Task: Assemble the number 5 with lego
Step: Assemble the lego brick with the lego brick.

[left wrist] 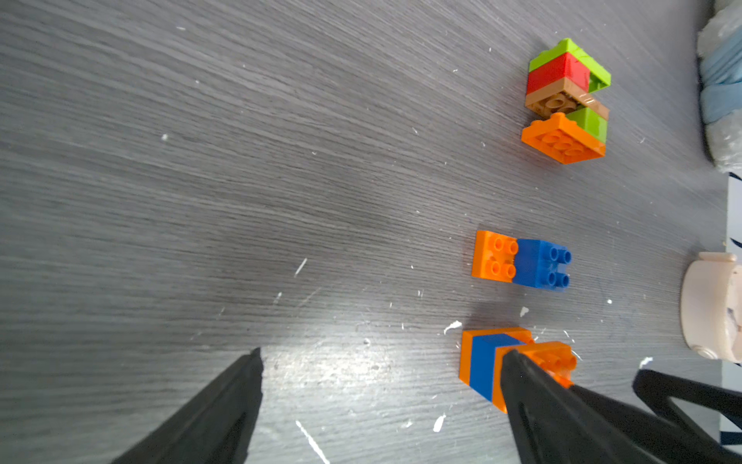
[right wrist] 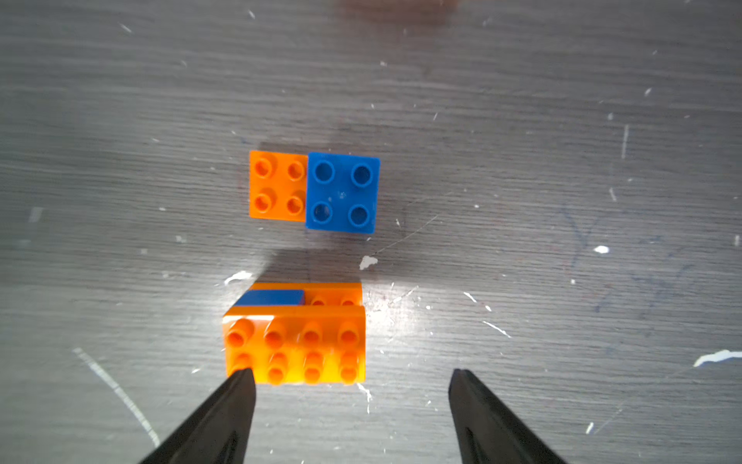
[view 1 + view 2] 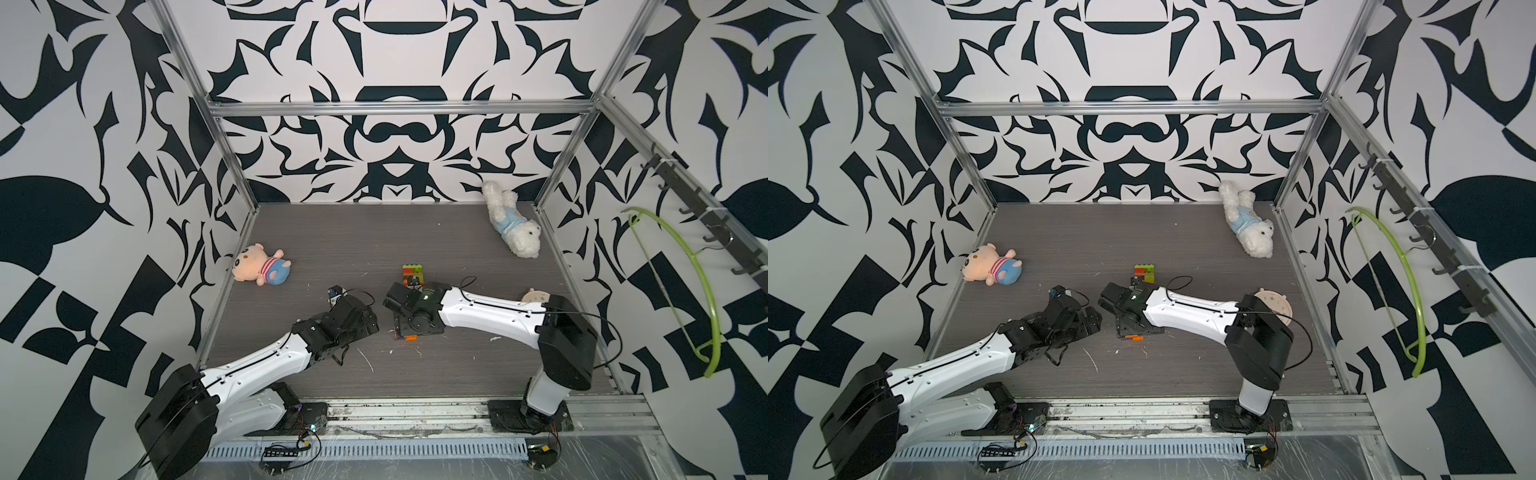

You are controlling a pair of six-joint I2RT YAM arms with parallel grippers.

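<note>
The lego lies mid-table in three groups. A stack of orange and blue bricks topped by an oblong orange brick (image 2: 295,345) sits just ahead of my right gripper (image 2: 353,385), which is open; one fingertip (image 2: 241,385) touches or nearly touches the brick's corner. Beyond it an orange square brick (image 2: 277,187) and a blue square brick (image 2: 343,193) lie side by side. A lime, red, tan and orange cluster (image 3: 412,272) lies farther back. My left gripper (image 1: 381,361) is open over bare table, with the same stack (image 1: 484,365) just outside one finger (image 1: 534,401).
A pink pig plush (image 3: 259,266) lies at the left wall and a white dog plush (image 3: 513,224) at the back right. A pale round toy (image 3: 536,297) sits behind the right arm. A green hanger (image 3: 681,282) hangs on the right wall.
</note>
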